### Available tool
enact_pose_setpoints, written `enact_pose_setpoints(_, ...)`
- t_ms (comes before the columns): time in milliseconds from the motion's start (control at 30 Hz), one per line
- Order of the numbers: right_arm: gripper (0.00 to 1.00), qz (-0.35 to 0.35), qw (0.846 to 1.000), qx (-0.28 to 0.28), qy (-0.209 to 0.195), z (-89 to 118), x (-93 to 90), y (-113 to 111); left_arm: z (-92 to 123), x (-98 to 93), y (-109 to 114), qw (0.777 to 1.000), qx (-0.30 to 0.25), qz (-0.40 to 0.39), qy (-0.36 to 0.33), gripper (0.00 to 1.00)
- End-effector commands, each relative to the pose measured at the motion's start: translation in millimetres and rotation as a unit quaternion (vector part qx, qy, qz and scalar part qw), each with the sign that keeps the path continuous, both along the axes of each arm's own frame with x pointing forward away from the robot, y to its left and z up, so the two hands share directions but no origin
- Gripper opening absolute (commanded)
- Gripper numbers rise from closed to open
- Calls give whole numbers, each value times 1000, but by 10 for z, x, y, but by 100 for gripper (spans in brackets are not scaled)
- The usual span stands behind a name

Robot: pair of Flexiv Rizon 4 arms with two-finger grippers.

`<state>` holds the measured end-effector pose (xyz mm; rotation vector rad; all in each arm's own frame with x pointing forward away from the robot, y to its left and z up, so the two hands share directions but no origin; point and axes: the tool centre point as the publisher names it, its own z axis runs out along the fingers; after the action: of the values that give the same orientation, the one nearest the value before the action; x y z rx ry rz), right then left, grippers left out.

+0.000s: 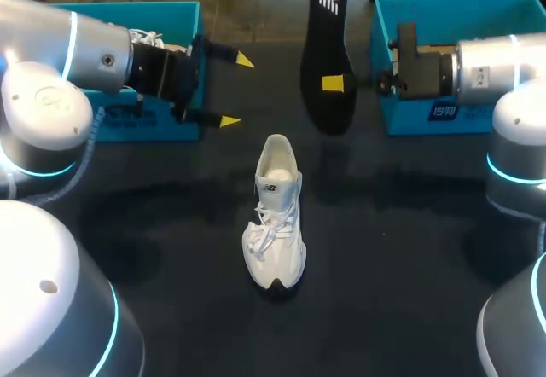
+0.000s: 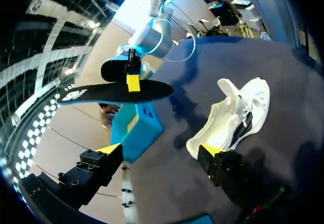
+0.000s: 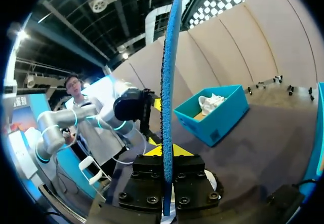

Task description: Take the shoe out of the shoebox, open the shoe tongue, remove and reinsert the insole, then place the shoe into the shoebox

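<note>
White sneaker (image 1: 275, 215) stands upright on its sole at the middle of the dark table (image 1: 409, 249), toe toward the robot and heel opening toward the far side; it is out of its box, so the first step looks done. Its black insole (image 1: 328, 19) is out too; the right gripper (image 1: 334, 83) is clamped on it from both sides and holds it lifted beyond the heel, between the two boxes. The left gripper (image 1: 236, 91) has its fingers spread wide with nothing between them; it hovers just to the right of the left teal shoebox (image 1: 128, 125), off to the heel side of the sneaker.

By my reading, the tongue is pulled open and the removal is finished; what remains is sliding the insole back in and setting the sneaker into a shoebox.

Room is generous: the sneaker sits well apart from both the left box and the right teal shoebox (image 1: 452, 2), with bare table on every side; the left box already holds another white shoe (image 3: 210, 102). The long insole must be steered clear of the box walls as it comes down toward the heel opening.
</note>
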<state>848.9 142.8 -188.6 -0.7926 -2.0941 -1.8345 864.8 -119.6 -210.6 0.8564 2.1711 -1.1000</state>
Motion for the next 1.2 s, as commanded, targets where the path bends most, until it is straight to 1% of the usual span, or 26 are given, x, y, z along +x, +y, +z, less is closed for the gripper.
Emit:
enact_pose_setpoints(33, 0, 7, 1000, 17, -4, -186, 86, 96, -53, -4, 34, 999, 23, -2, 30, 100)
enact_pose_setpoints(167, 0, 6, 1000, 28, -9, -262, 75, 125, -136, -38, 93, 998, 32, 6, 48, 100)
enact_pose_setpoints(400, 0, 10, 999, 37, -17, -362, 42, 285, -385, -174, 238, 993, 57, 14, 104, 100)
enact_pose_setpoints(467, 0, 11, 999, 40, -18, -382, 36, 318, -450, -216, 275, 992, 67, 15, 107, 100)
enact_pose_setpoints(500, 0, 12, 999, 45, -21, -387, 35, 330, -477, -232, 290, 991, 67, 17, 114, 100)
enact_pose_setpoints(533, 0, 11, 998, 65, -17, -385, 32, 342, -505, -247, 302, 990, 71, 17, 117, 100)
enact_pose_setpoints(733, 0, 11, 998, 65, -17, -385, 32, 342, -656, -331, 337, 985, 102, 19, 140, 100)
enact_pose_setpoints(900, 0, 11, 998, 65, -17, -385, 32, 342, -717, -420, 361, 976, 117, 36, 182, 100)
enact_pose_setpoints(1000, 0, 11, 998, 65, -17, -385, 32, 342, -796, -455, 384, 969, 133, 46, 205, 100)
enact_pose_setpoints(1133, 0, 10, 997, 66, -38, -486, 86, 386, -863, -516, 397, 962, 139, 56, 230, 100)
enact_pose_setpoints(1200, 0, 14, 997, 63, -44, -515, 119, 407, -909, -528, 395, 960, 144, 65, 229, 100)
